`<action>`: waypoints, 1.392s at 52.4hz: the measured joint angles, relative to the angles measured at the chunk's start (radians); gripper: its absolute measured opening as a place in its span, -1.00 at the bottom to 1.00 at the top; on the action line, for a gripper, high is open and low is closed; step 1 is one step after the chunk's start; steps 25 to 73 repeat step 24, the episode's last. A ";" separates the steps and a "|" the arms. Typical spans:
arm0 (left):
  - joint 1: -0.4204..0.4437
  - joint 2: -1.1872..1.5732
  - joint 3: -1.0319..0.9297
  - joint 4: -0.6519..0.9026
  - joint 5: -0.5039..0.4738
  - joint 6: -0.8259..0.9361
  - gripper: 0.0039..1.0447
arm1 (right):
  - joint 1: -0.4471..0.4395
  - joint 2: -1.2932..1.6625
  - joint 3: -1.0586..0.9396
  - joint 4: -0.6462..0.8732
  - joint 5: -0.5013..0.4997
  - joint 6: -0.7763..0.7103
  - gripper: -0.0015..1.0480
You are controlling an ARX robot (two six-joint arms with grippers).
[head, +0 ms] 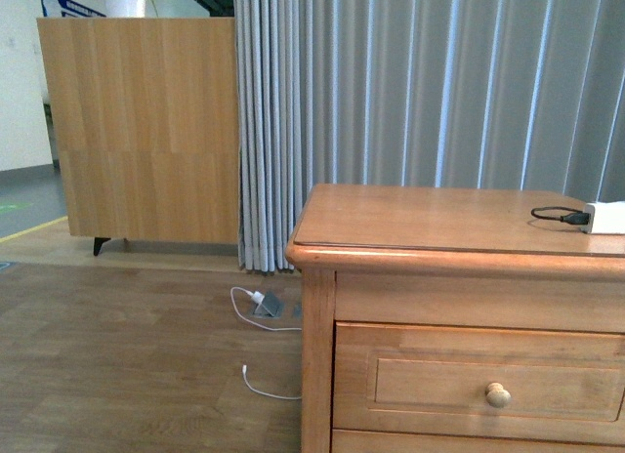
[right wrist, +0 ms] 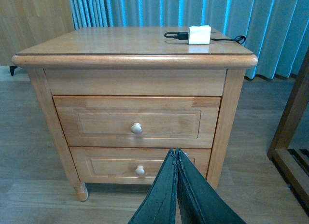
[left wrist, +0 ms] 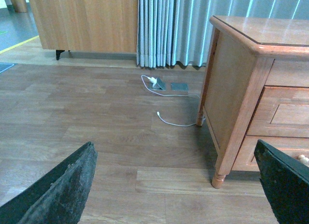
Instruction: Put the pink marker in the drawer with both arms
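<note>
Front view: showing the cabinet (head: 459, 307) at the right, its top drawer (head: 479, 383) sitting closed with round knob (head: 498, 395); black cable (head: 559, 215) lying on the cabinet top, running into a white box (head: 607, 218) at the far right edge; neither arm appearing here; white cord (head: 262, 326) trailing on the floor
Left wrist view: left gripper (left wrist: 176, 185) standing wide open, gripping nothing, fingers (left wrist: 60, 190) spread over bare floor; cabinet sitting beyond and beside the far finger
Right wrist view: right gripper (right wrist: 176, 185) pressed closed, empty, hanging in front of the lower drawer (right wrist: 137, 167); top drawer lying just above the tips, closed
Pink marker: appearing in no view
</note>
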 joint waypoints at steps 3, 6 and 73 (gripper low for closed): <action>0.000 0.000 0.000 0.000 0.000 0.000 0.89 | 0.000 0.000 0.000 0.000 0.000 0.000 -0.55; 0.000 0.000 0.000 0.000 0.000 0.000 0.89 | 0.000 0.000 0.000 0.000 0.000 0.000 -0.31; 0.000 0.000 0.000 0.000 0.000 0.000 0.89 | 0.000 0.000 0.000 0.000 0.000 0.001 0.87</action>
